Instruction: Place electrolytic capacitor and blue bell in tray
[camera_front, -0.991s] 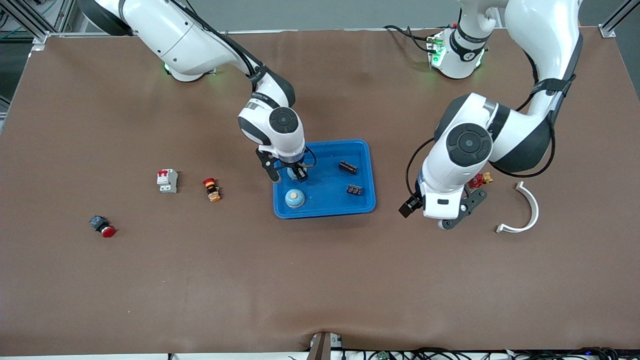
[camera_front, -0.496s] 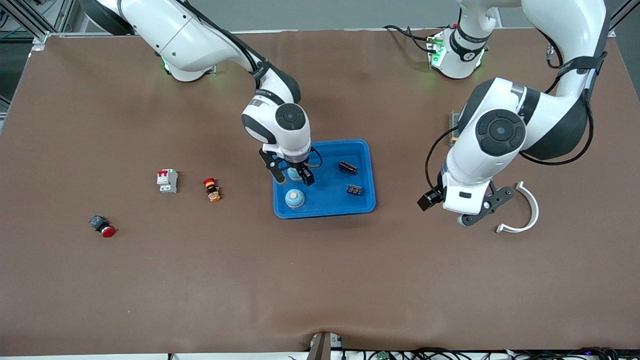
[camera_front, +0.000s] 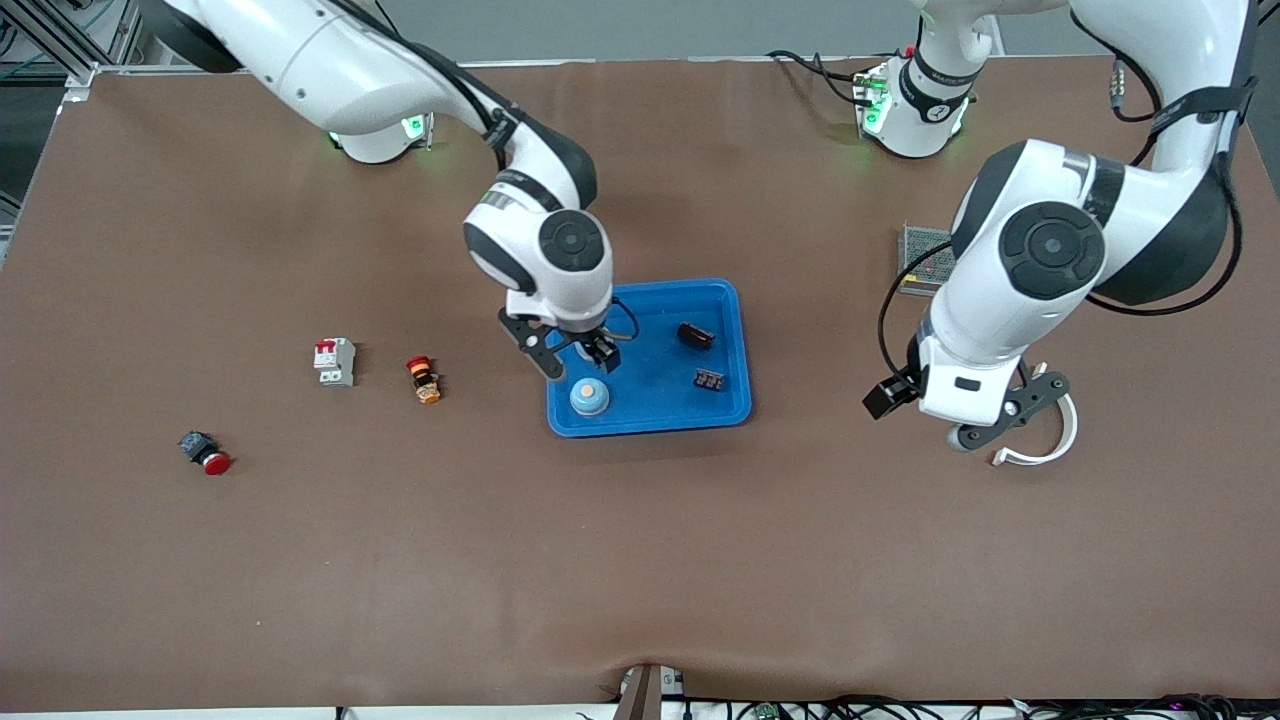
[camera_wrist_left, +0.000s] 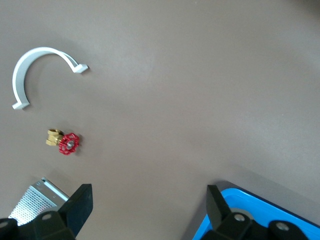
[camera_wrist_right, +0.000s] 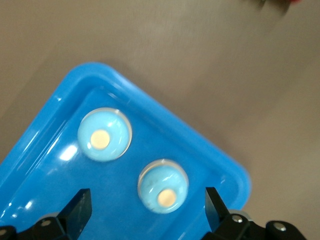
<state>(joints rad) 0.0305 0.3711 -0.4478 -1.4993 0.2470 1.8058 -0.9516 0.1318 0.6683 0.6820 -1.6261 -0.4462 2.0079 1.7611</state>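
Note:
The blue tray holds the dark capacitor and a blue bell. The right wrist view shows the tray's rim and two blue bells, one apart from my fingers and one below the gap between them. My right gripper is open and empty over the tray's corner at the right arm's end, also seen in its own view. My left gripper is open and empty over bare table beside the tray, also seen in its own view.
A small black part lies in the tray. A white curved clip, a red-knobbed brass valve and a perforated metal box lie under the left arm. A white breaker, a red push-button and a small red, black and orange object lie toward the right arm's end.
My left arm has swung away from the tray toward its own end of the table, uncovering the metal box and covering the valve. My right gripper has shifted slightly over the tray.

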